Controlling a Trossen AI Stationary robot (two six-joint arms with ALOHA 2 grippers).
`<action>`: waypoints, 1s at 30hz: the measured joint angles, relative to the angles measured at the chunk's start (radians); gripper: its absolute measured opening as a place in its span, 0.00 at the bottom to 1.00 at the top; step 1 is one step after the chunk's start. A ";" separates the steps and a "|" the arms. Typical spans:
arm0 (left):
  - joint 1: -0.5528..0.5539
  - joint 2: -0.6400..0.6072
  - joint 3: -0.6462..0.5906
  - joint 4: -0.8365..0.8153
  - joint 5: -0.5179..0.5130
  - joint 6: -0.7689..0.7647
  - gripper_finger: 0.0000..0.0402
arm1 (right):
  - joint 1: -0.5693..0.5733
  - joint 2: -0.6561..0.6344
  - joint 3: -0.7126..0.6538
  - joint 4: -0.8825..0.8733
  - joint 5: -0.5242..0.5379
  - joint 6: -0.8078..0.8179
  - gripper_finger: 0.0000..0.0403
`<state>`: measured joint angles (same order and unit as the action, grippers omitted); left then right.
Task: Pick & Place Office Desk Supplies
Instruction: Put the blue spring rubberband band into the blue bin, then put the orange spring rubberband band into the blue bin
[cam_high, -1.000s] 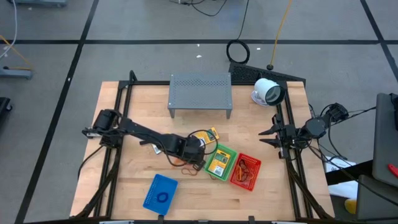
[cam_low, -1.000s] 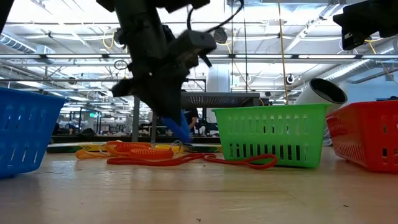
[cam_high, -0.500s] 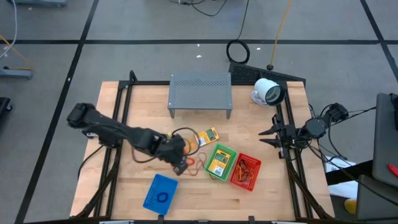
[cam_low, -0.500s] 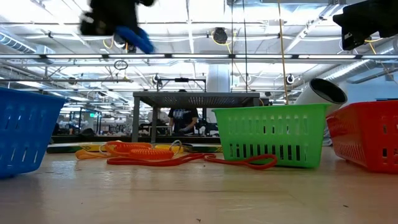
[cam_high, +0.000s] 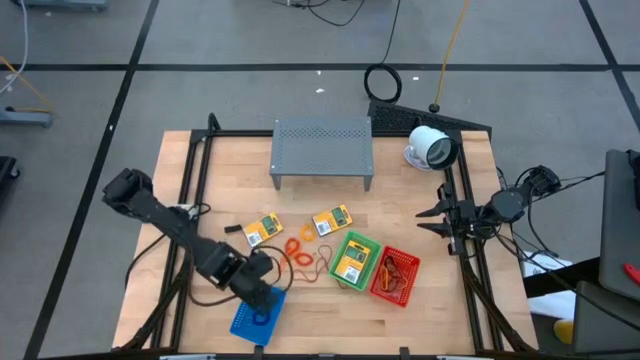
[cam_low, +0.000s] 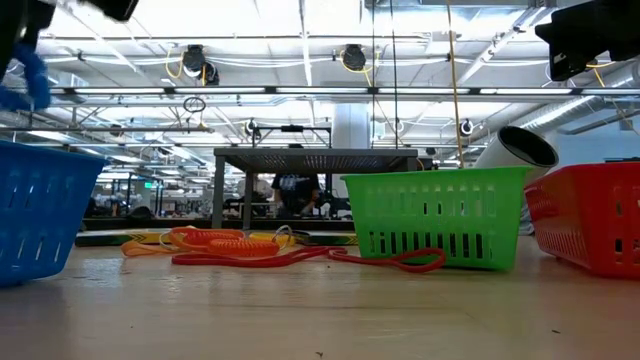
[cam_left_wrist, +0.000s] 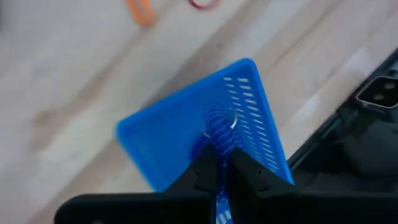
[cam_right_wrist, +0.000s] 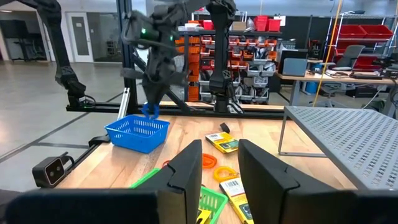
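Observation:
My left gripper (cam_high: 258, 293) hangs over the blue basket (cam_high: 256, 314) at the table's near left, shut on a blue coiled band (cam_left_wrist: 219, 127). The band also shows in the low view (cam_low: 22, 80), above the basket's rim (cam_low: 30, 150). Two yellow packets (cam_high: 262, 230) (cam_high: 331, 220) and orange rubber bands (cam_high: 298, 248) lie flat on the table's middle. Another packet lies in the green basket (cam_high: 351, 260). My right gripper (cam_high: 432, 220) waits open at the table's right edge, holding nothing. My left gripper pinches the blue coiled band between its two fingers (cam_left_wrist: 205, 163), which come from above and point steeply down. The coil's free end (cam_left_wrist: 225, 119) sticks out past the fingertips. It is lifted clear, above the inside of the blue basket.
A grey perforated shelf (cam_high: 322, 150) stands at the table's far middle, and a white round device (cam_high: 431, 147) at the far right corner. A red basket (cam_high: 394, 275) with orange bands in it sits beside the green one. Bare wood lies along the near edge.
My left gripper has risen from the rubber bands at the table's middle. It has swung toward the near left edge with the blue coil, and now hangs over the blue basket. It has stayed shut. The coil has been lifted clear of the table.

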<state>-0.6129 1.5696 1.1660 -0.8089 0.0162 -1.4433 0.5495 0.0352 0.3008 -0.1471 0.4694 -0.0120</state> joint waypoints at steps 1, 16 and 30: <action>-0.005 0.001 -0.031 0.043 0.008 -0.012 0.03 | 0.000 0.000 0.000 0.000 0.000 0.000 0.24; -0.022 0.002 -0.214 0.271 0.002 -0.085 0.10 | 0.000 0.000 0.000 0.000 0.000 0.000 0.23; -0.016 0.002 -0.214 0.290 0.040 -0.062 0.42 | 0.000 0.000 0.000 0.000 0.000 0.000 0.24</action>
<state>-0.6284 1.5711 0.9516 -0.5187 0.0558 -1.5055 0.5498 0.0350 0.3008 -0.1471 0.4694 -0.0117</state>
